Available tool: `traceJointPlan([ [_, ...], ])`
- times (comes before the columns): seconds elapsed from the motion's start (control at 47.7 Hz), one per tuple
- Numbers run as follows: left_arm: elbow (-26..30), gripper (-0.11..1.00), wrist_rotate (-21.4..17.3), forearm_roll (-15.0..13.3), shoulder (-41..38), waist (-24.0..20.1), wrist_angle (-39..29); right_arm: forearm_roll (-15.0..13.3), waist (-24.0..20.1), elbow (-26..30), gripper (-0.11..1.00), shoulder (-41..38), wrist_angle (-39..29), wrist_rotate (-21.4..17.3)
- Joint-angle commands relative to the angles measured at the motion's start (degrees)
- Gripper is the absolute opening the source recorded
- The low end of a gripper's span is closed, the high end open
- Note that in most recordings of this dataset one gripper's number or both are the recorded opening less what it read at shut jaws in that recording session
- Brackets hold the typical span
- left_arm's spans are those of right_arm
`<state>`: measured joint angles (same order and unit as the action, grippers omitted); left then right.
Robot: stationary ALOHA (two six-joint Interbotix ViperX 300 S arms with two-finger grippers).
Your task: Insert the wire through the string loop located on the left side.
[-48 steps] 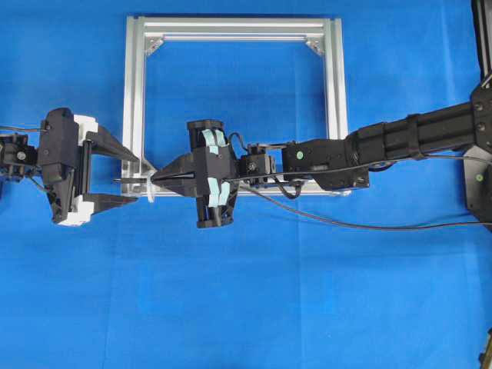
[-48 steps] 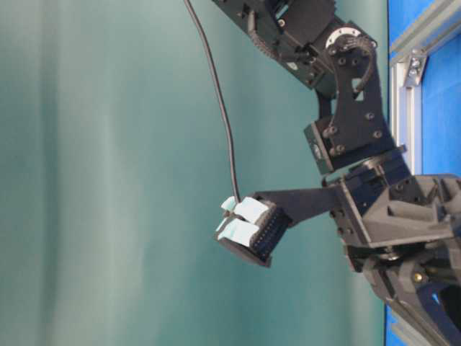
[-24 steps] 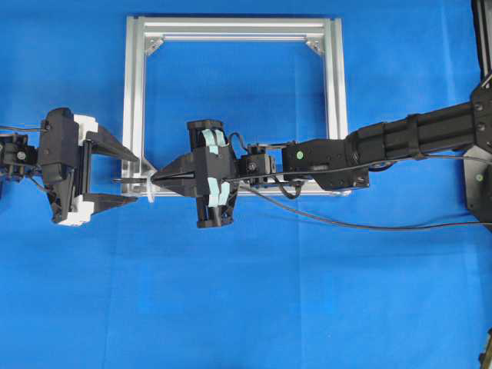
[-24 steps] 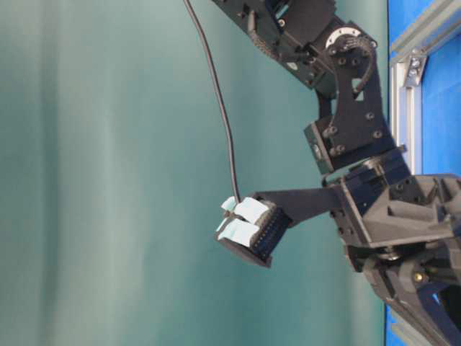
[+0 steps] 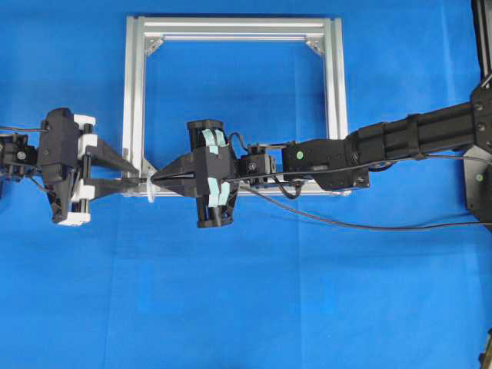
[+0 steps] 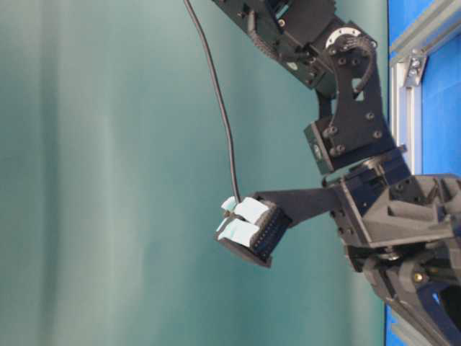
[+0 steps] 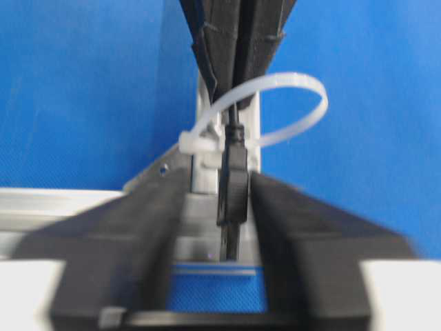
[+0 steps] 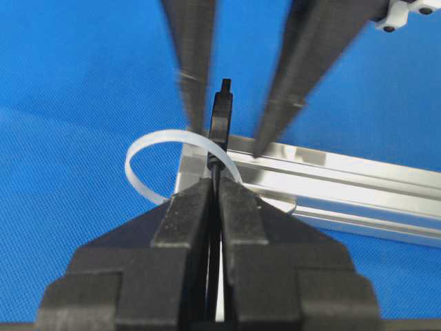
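Wire (image 7: 232, 183) is thin & black w/ a slim dark plug at the end; in left wrist view the plug hangs mid-frame, its lead running up thru the string loop (image 7: 303, 93), a whitish translucent ring tied to the silver frame (image 5: 136, 92) at its lower-left corner. In overhead view the loop (image 5: 151, 191) sits left of centre, btwn the two pincers. Right pincer (image 5: 157, 178) is pressed together on the wire just right of the loop; plug pokes out past the loop on the left side. Left pincer (image 5: 137, 177) is narrowed around the plug, fingers (image 7: 138, 227) flanking it close; can't tell whether they touch it. Blue table (image 5: 269, 307) lies under everything.
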<state>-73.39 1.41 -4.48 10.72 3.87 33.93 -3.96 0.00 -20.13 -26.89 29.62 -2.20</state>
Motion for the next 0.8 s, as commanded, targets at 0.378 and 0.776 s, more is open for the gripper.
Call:
traceJointPlan([
  [0.378, 0.6, 0.08, -0.1, 0.1, 0.5, -0.2, 0.4, 0.1, -0.4, 1.1, 0.00, 1.1, -0.3, -0.1],
  [0.776, 0.4, 0.08, 0.1, 0.1, 0.8, -0.3, -0.2, 0.3, -0.8, 1.0, 0.56, 1.1, -1.5, -0.3],
])
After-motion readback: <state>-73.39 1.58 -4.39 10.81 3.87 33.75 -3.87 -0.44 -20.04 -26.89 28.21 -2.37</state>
